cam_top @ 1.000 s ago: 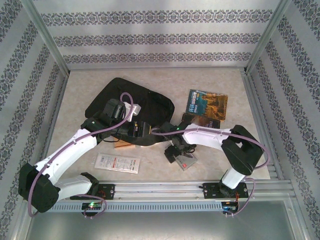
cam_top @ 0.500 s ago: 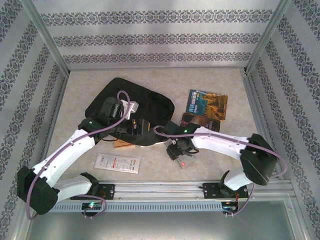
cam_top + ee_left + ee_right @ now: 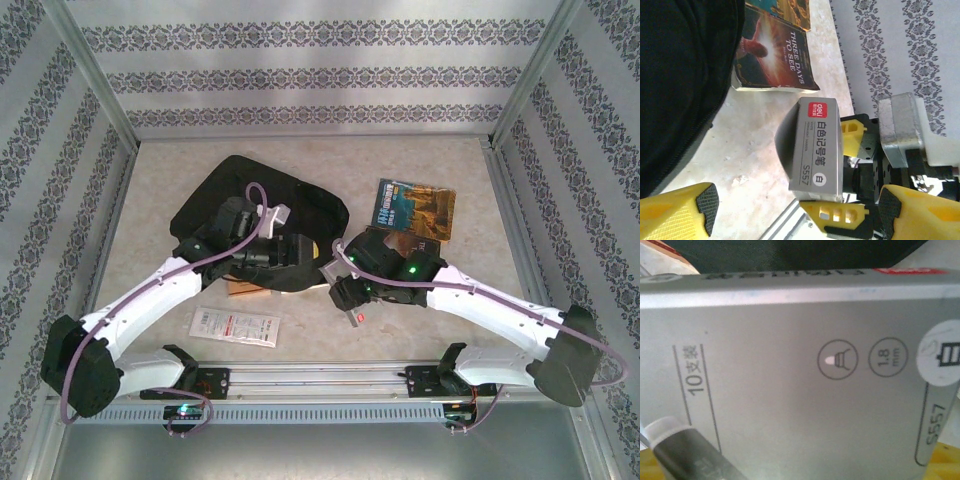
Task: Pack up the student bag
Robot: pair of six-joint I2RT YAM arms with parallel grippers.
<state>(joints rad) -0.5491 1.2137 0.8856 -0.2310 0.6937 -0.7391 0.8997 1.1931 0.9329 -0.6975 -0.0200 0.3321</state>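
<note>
The student bag (image 3: 255, 205), black and floppy, lies at the back left of the table, and its dark fabric runs down the left of the left wrist view (image 3: 680, 75). My left gripper (image 3: 303, 253) hovers at the bag's near right edge. It is open (image 3: 797, 207), with its yellow fingers (image 3: 682, 212) set wide apart. My right gripper (image 3: 352, 295) holds a grey marker box (image 3: 817, 145), clamped across its width between yellow fingers (image 3: 840, 217). The box (image 3: 800, 365) hangs just right of the bag, facing the left gripper.
Two books lie right of the bag, a colourful one (image 3: 415, 208) and the dark "Three Days to See" (image 3: 775, 55). A white packet (image 3: 235, 325) lies near the front rail (image 3: 320, 378). A brown flat item (image 3: 240, 287) pokes out under the left arm.
The right gripper closed on the marker box on the table, then carried it up and left toward the bag as the arm stretched out. The left gripper shifted slightly right.
</note>
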